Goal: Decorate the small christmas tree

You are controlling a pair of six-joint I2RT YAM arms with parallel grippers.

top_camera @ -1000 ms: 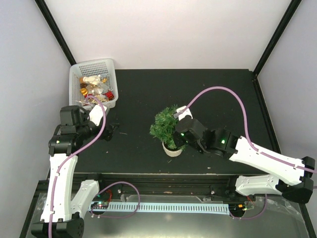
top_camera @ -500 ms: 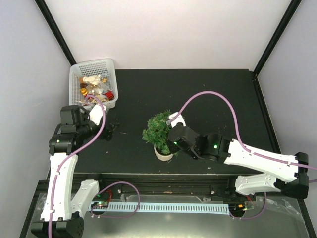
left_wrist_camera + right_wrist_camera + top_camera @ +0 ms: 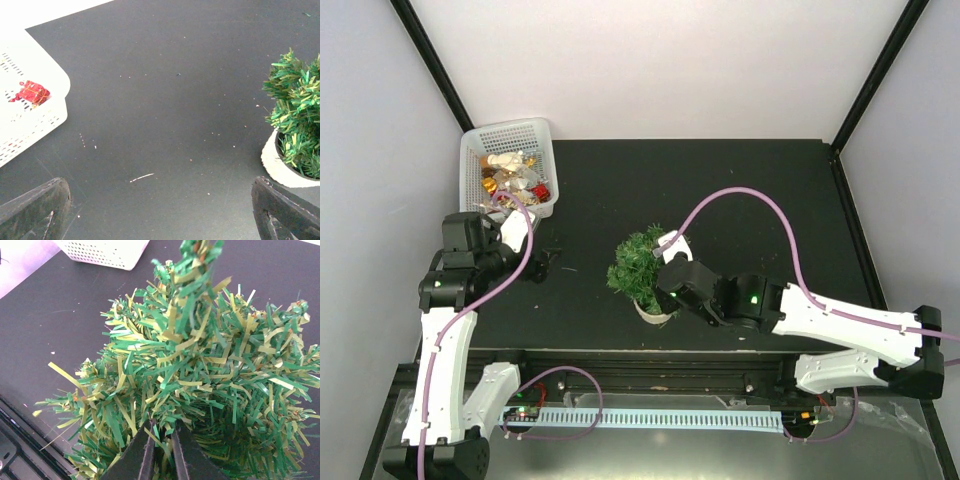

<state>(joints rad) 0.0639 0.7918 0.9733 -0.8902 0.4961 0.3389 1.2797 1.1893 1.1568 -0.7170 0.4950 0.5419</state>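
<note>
The small christmas tree (image 3: 638,262), bushy green needles over a round white base, stands near the black tabletop's (image 3: 750,190) front edge. The right gripper (image 3: 162,429) has its jaws nearly together in the branches, grip unclear. The left gripper (image 3: 160,200) has its jaws spread wide and empty. A white mesh basket (image 3: 512,132) sits far left, with pale walls (image 3: 670,60) beyond.

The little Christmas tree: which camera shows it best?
The overhead camera: most of the tree shows, with its white base. The left wrist camera catches only one side; the right wrist camera sees only close-up branches.
</note>
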